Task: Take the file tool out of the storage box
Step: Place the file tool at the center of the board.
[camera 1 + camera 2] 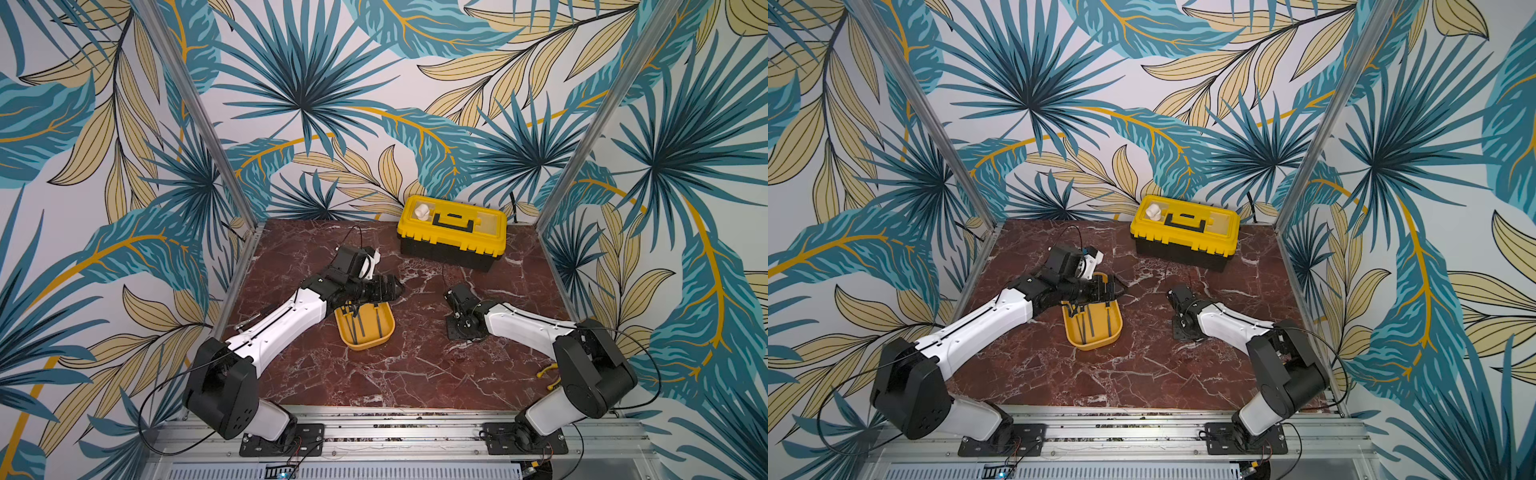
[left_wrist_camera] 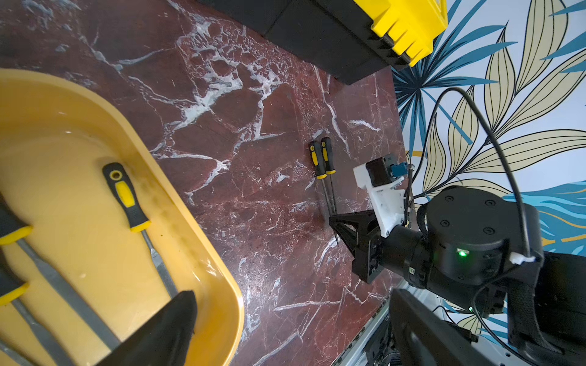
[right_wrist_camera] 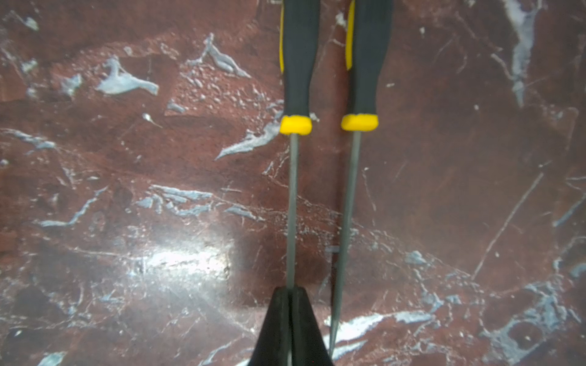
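The left fingers (image 2: pixel 171 323) are held wide over the storage box (image 2: pixel 222 285), where the file tool (image 2: pixel 126 196) lies among others. The right fingers (image 3: pixel 279 320) are pinched on a second file (image 3: pixel 291 202) on the surface (image 3: pixel 126 221). In that crowding, a neighbour could be caught too.

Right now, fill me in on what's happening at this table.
The left gripper hangs wide open over the far end of the yellow storage box, where several files lie. The right gripper is shut on the thin shaft of one file out on the marble table, right beside a second file. A closed toolbox sits at the back.
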You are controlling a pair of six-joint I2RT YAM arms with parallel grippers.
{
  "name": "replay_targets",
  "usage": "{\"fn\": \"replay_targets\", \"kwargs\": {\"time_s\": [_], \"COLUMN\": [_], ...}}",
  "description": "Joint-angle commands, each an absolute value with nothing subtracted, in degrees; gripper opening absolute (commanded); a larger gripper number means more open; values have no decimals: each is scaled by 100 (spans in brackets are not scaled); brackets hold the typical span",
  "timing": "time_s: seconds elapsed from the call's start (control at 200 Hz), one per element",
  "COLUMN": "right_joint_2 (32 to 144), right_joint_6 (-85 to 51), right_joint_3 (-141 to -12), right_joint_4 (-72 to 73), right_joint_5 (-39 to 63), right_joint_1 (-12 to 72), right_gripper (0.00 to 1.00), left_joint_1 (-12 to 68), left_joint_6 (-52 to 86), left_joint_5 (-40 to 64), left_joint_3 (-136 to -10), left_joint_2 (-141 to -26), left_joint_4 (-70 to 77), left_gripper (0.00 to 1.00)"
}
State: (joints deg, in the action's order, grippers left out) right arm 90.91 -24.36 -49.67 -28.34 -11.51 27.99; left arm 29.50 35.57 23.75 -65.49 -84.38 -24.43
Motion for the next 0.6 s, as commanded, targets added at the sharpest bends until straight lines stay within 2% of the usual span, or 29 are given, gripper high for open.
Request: {"fn": "replay_targets", "kwargs": {"time_s": [0.0, 0.596], "right_joint_2": [9196, 9351], "right_joint_6": [-2373, -2489], "right_joint_3": [-5084, -5005], "right_joint_4": [-2794, -2769], "right_joint_5": [-1160, -1227], "right_joint_1": [2768, 2759], "right_gripper": [0, 0], "left_joint_1": [2971, 2976], "left_joint_6": [3528, 3639], "left_joint_5": [2322, 2123], "left_joint_3": [-6374, -6425], "left_joint_2": [-8411, -8463], "left_joint_4": [-2417, -2576], "left_gripper": [100, 100]}}
